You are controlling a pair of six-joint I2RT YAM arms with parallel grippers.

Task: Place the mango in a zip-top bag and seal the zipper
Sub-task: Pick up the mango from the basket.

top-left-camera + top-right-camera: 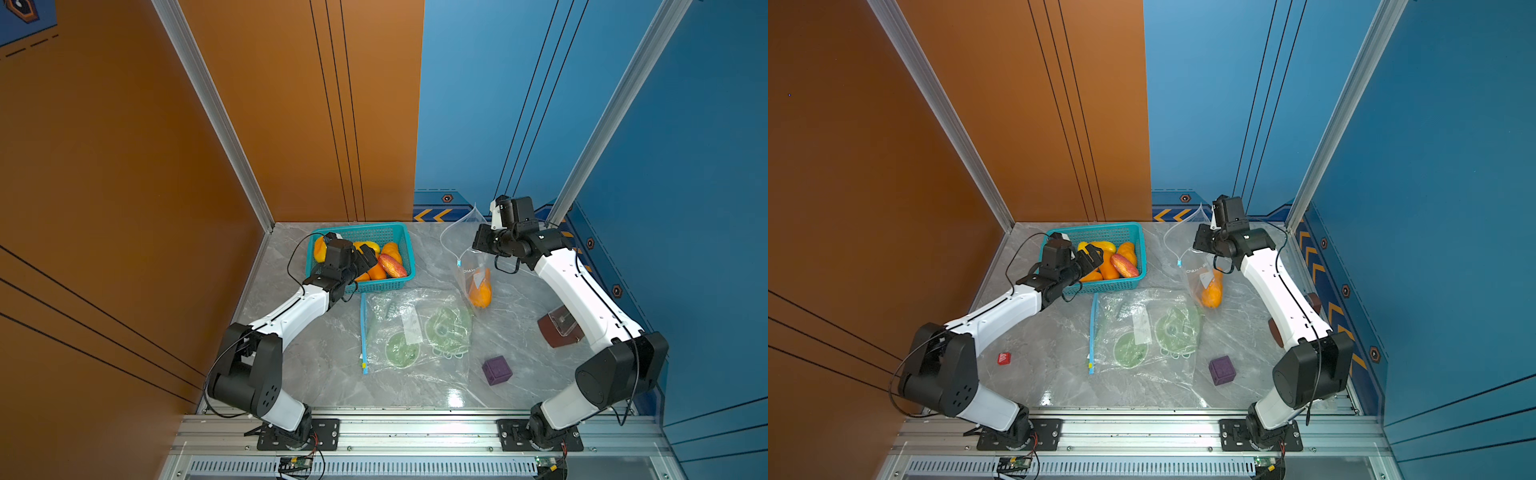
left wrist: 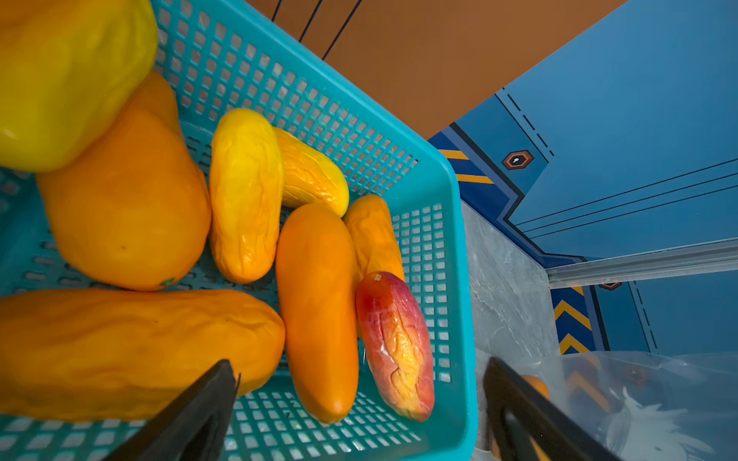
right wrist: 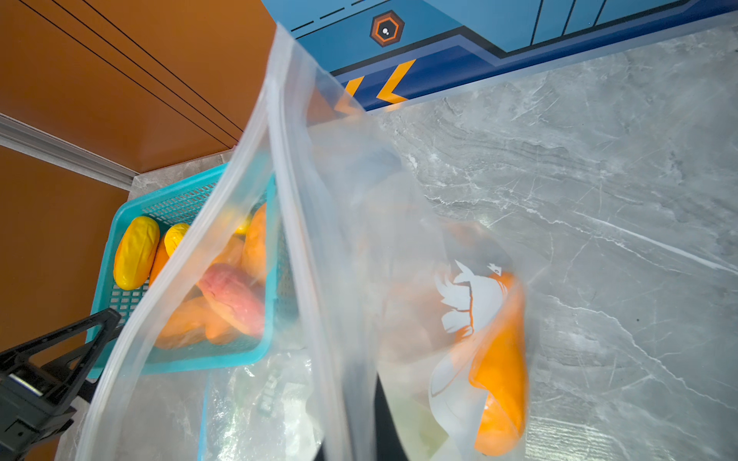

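Two robot arms work over a grey marble table point(image 1: 316, 353). The right gripper point(image 1: 482, 243) is clamped on the upper edge of a clear zip-top bag point(image 1: 471, 274) and holds it raised, so the bag hangs down towards the table. An orange mango point(image 1: 481, 293) is inside, settled at the bottom of the bag, which appears to rest on the table. In the right wrist view the mouth of the bag gapes, its two zipper strips spread apart, so the seal is not yet made. A pale blue slider point(image 1: 459, 262) sits low on the mouth, on the side facing the left arm. The left gripper point(image 1: 368, 253) hovers over a teal basket point(image 1: 361, 228) of other mangoes with its jaws wide apart and nothing between them. A second bag point(image 1: 415, 328) lies flat near the middle of the table, with a purple cube point(image 1: 496, 371) close by. The step in hand looks to be picking another mango for the bag. To do it well, the left gripper should reach down into the basket, grip one mango rather than the basket's rim, and carry it across to the open mouth of the bag. Meanwhile the right gripper should keep the edge taut and let the mango's weight hang low, clear of the track.
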